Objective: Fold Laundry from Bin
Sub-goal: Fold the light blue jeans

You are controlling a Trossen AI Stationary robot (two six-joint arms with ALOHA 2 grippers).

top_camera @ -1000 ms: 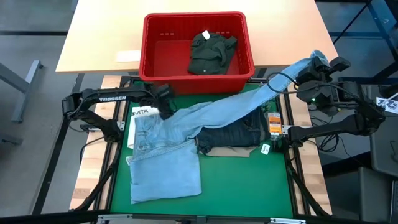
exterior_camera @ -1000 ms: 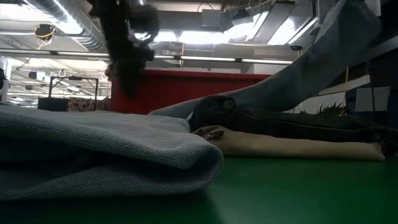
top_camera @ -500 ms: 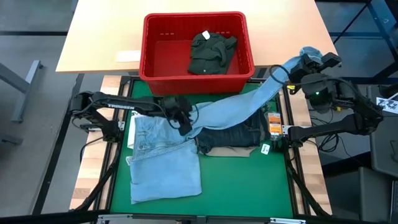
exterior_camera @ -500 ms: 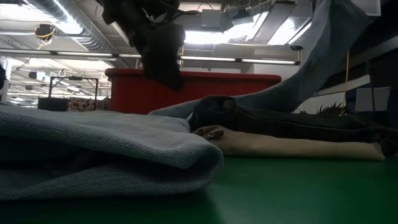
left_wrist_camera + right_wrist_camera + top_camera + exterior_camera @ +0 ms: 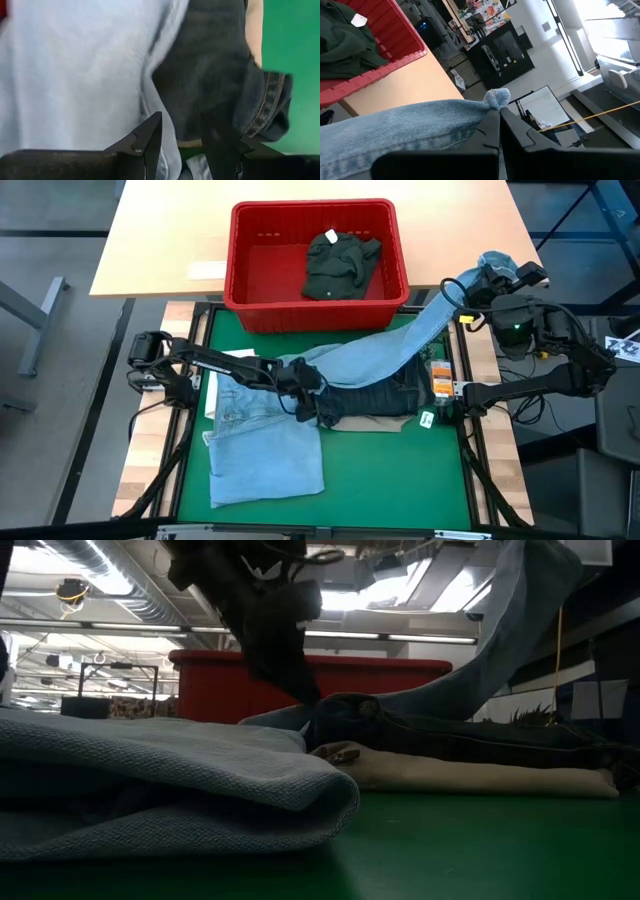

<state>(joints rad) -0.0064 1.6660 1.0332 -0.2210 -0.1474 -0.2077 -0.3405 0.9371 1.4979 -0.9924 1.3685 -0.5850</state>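
On the green mat [image 5: 380, 470], light blue jeans [image 5: 265, 455] lie flat toward the left side, one leg stretched up and across to the right edge. Right gripper [image 5: 497, 277] sits high beyond the mat's right rim, fingers pinched together on the hem of that leg; right wrist view shows denim bunched at the fingertips [image 5: 495, 117]. Left gripper [image 5: 318, 388] is low at mid-mat, fingers apart, over the spot where light denim meets the dark navy jeans [image 5: 385, 392]. Left wrist view: fingers [image 5: 150, 142] straddle the dark waistband edge, nothing clamped. Dark jeans rest on beige trousers [image 5: 480, 777]. Red bin [image 5: 250, 285] stands on the wooden table [image 5: 160, 240] behind the mat, holding a dark green garment [image 5: 340, 262].
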